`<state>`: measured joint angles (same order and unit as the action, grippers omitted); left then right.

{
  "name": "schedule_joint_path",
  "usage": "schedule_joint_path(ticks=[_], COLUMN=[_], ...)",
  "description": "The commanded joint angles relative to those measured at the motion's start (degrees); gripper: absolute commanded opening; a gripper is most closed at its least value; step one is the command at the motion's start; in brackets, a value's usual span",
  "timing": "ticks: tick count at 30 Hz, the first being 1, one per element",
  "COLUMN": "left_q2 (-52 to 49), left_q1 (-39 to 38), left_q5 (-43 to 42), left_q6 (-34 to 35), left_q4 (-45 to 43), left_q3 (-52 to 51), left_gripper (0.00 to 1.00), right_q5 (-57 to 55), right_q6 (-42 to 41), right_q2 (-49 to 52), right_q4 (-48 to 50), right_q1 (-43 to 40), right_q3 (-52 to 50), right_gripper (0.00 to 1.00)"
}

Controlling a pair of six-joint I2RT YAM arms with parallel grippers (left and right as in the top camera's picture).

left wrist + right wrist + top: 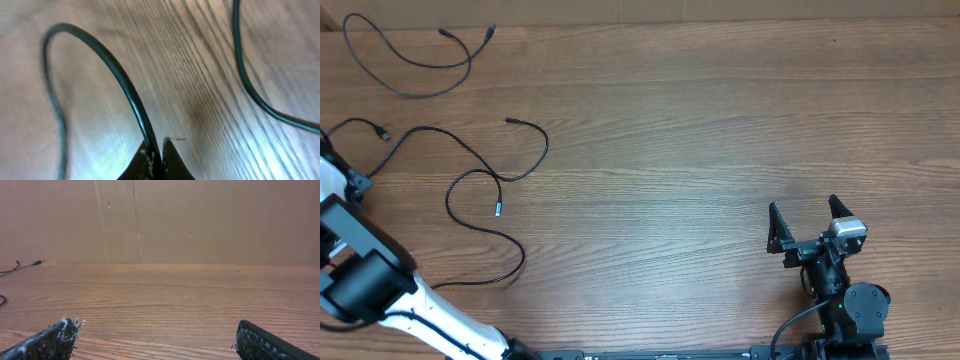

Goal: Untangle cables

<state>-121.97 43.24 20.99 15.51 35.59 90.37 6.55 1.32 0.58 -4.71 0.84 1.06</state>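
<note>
The cables (440, 128) lie on the left part of the bench (700, 120). A lone cable (420, 96) curls in the far left corner, apart from the rest. Nearer, thin black strands loop and cross one another, their small plug ends lying loose. Whether these are one cord or two is hard to tell from above. The left hand (156, 152), at the bench's left edge, has its fingers pressed together on a strand (126, 87) that arches away over the wood. The right hand (803, 203) sits well apart on the right, fingers spread wide.
</note>
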Motion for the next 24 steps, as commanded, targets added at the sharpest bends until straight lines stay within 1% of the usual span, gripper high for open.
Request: schedule_joint_path(ticks=[1, 2, 3, 5, 7, 13, 16, 18, 20, 21, 22, 23, 24], left_q2=[4.4, 4.2, 4.2, 4.2, 4.4, 6.3, 8.7, 11.1, 13.8, 16.0, 17.6, 19.2, 21.9], left_q1=[0.3, 0.3, 0.3, 0.2, 0.2, 0.2, 0.2, 0.2, 0.0, -0.3, -0.7, -1.3, -3.3], left_q5=[-1.0, -2.5, -3.3, -4.5, -5.0, -8.7, -14.4, -21.5, -30.4, -38.4, -44.0, -49.9, -58.6], left_q6=[1.2, 1.2, 1.2, 1.2, 1.2, 2.4, 5.2, 6.6, 8.4, 8.5, 8.4, 7.7, 4.8], left_q4=[4.9, 7.4, 8.7, 10.5, 12.7, 19.8, 25.6, 30.4, 33.7, 34.8, 35.3, 35.8, 37.5], left_q3=[0.2, 0.2, 0.2, 0.2, 0.2, 3.1, 7.2, 10.9, 13.3, 13.9, 14.0, 14.0, 14.0], left_gripper=[0.15, 0.31, 0.36, 0.40, 0.54, 0.56, 0.64, 0.69, 0.72, 0.77, 0.82, 0.84, 0.88], right_q5=[-0.5, -0.5, -0.5, -0.5, -0.5, -0.5, -0.5, -0.5, -0.5, -0.5, -0.5, -0.5, -0.5], right_q6=[0.5, 0.5, 0.5, 0.5, 0.5, 0.5, 0.5, 0.5, 0.5, 0.5, 0.5, 0.5, 0.5], right_q2=[-0.4, -0.4, -0.4, -0.4, -0.4, -0.4, -0.4, -0.4, -0.4, -0.4, -0.4, -0.4, -0.4], right_q4=[0.3, 0.3, 0.3, 0.3, 0.3, 0.3, 0.3, 0.3, 0.3, 0.3, 0.3, 0.3, 0.3], right_q1=[-0.1, -0.1, -0.1, -0.1, -0.1, -0.1, -0.1, -0.1, -0.1, -0.1, -0.1, -0.1, -0.1], right_q3=[-0.6, -0.6, -0.6, -0.6, -0.6, -0.6, -0.6, -0.6, -0.6, -0.6, -0.6, -0.6, -0.6], right_gripper=[1.00, 1.00, 1.00, 1.00, 1.00, 1.00, 1.00, 1.00, 1.00, 1.00, 1.00, 1.00, 1.00])
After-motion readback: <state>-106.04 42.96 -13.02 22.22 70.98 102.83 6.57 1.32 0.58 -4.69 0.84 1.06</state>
